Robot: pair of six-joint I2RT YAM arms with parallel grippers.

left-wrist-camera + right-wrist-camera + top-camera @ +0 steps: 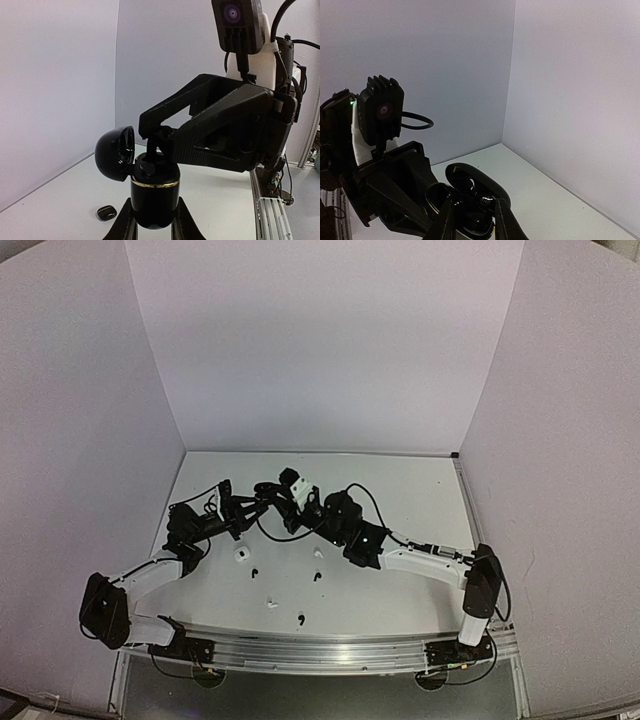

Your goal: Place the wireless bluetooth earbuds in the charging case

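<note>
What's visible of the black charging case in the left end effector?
The black charging case is a glossy rounded capsule, plastic-looking, with a thin gold band at its mouth. Its domed lid hangs open to the left in the left wrist view. It stands upright above the table, clamped low by the left end effector. The right end effector tips reach its open top; contact is unclear.

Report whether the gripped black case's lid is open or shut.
Open: the lid stands hinged back beside the black case, upright in the left gripper.
</note>
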